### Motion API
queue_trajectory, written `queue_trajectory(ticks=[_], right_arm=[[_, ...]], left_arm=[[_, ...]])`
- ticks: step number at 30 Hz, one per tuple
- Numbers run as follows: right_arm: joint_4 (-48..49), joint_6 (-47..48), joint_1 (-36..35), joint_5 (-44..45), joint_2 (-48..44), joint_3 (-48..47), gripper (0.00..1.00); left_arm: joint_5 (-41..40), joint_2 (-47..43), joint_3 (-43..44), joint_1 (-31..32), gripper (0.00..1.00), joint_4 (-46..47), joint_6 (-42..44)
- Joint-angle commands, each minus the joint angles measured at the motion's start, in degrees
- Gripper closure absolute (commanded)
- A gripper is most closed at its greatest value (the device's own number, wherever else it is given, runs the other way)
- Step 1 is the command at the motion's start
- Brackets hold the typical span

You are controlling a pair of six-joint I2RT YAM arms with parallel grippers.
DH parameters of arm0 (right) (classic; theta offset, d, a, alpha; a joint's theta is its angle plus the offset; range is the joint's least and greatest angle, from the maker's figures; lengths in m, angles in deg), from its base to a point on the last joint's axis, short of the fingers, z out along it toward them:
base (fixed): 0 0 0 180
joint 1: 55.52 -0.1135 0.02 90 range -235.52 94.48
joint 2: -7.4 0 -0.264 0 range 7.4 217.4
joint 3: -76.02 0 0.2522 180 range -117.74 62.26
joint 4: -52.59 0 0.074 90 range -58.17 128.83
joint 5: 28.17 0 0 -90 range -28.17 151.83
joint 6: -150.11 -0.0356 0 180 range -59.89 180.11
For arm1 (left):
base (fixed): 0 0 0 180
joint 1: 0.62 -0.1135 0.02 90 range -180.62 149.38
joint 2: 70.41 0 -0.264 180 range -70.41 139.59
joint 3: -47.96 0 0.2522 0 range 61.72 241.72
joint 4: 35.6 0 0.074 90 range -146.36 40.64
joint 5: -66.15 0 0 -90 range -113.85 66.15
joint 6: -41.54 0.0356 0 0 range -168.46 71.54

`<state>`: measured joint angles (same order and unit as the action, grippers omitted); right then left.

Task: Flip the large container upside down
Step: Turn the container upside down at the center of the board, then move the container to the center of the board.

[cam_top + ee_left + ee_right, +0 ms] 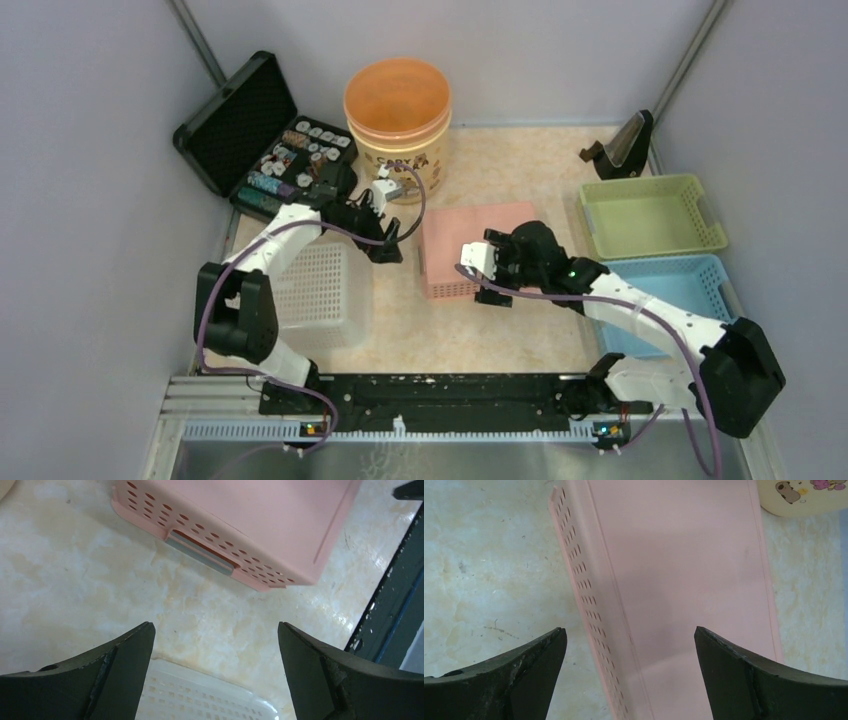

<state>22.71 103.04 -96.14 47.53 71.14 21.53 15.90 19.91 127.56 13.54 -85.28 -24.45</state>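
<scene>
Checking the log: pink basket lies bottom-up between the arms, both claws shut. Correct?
Not shut. The wrist views show the left claw and right claw both open, holding nothing. The pink basket does lie bottom-up between the arms.

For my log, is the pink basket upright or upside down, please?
Upside down: the pink basket shows its flat, closed base facing up, with the rim downward.

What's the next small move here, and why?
Probably back both claws up and away. The pink basket already lies bottom-up, and the left claw and right claw are both open and empty, so nothing seems left to flip.
</scene>
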Motion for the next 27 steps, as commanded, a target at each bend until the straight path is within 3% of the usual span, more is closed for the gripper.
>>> queue_trajectory(ticks=[1,12,27], right_arm=[[6.2,-2.1,-2.8,7.7,4.3,-1.3,0.01],[7.2,-7.1,-2.7,16.6,11.0,-3.6,0.01],[4.0,-8.7,4.9,15.7,17.1,-7.5,0.06]], left_arm=[[6.4,-6.2,-2.2,-1.7,0.01,-5.8,9.6],[10.1,-10.5,-5.3,-6.1,0.01,-4.5,11.9],[14.4,-11.1,-5.5,-10.6,0.01,-4.9,11.8]])
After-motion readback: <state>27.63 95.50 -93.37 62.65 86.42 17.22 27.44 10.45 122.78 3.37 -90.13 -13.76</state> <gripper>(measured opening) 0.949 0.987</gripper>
